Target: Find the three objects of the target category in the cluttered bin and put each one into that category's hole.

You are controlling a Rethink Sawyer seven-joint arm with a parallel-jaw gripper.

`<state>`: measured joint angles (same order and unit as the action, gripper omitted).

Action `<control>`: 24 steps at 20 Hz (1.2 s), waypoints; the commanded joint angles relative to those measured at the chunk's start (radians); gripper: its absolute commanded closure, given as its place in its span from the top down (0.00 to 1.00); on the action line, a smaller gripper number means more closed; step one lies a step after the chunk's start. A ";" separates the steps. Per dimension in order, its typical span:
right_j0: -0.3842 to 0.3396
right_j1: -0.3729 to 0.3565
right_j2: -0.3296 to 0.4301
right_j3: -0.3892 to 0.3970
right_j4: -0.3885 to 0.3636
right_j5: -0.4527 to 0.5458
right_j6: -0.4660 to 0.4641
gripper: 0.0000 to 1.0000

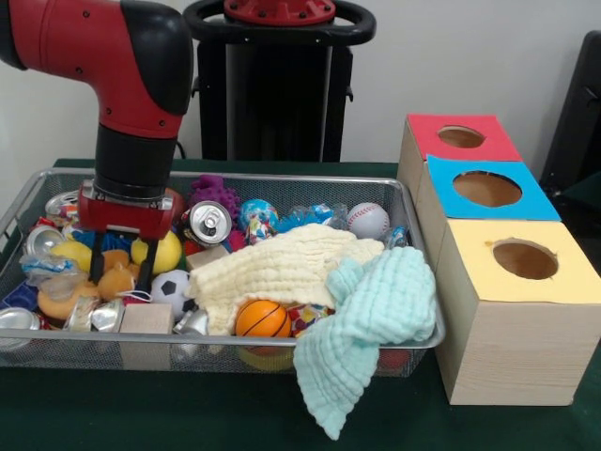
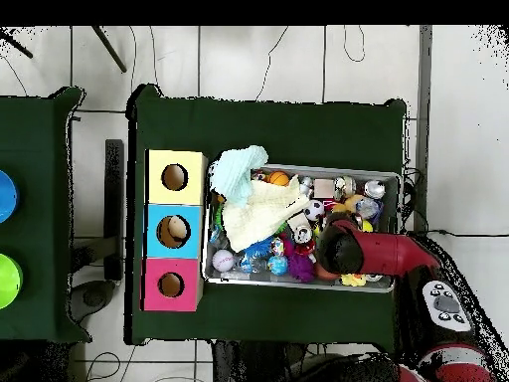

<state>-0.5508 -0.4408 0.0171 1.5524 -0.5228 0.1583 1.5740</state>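
While the gripper [image 1: 121, 270] straddles the plush [image 1: 115, 278] with fingers spread, bin's [image 1: 282, 178] long axis crosswise.

Front view: bin [image 1: 418, 340] is sitting left of three boxes [image 1: 512, 319], cloth [image 1: 371, 329] hanging over its near rim, basketball [image 1: 262, 318] lying inside.

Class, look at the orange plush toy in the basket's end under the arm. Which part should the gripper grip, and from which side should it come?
Grip its rounded body across the middle, coming straight down from above. The orange plush toy lies low, hemmed in by a soccer ball and a wooden block, so only its top is free. The open gripper hangs over it.
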 commanded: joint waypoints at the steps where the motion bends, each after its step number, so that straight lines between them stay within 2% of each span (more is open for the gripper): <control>1: -0.006 0.080 0.014 0.048 -0.045 -0.051 0.100 1.00; 6: -0.001 0.088 -0.001 0.042 -0.056 -0.080 0.094 1.00; 7: -0.006 0.088 0.001 0.045 -0.054 -0.092 0.096 0.00; 11: -0.027 0.084 0.019 0.055 -0.056 -0.116 0.098 0.00; 14: 0.016 0.092 -0.024 0.047 -0.028 -0.065 0.117 0.00; 19: 0.014 0.083 -0.011 0.054 -0.020 -0.034 0.100 0.00; 24: 0.027 0.023 -0.004 0.088 0.006 0.014 0.105 0.00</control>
<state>-0.5350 -0.4255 -0.0141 1.5534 -0.5228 0.0985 1.5740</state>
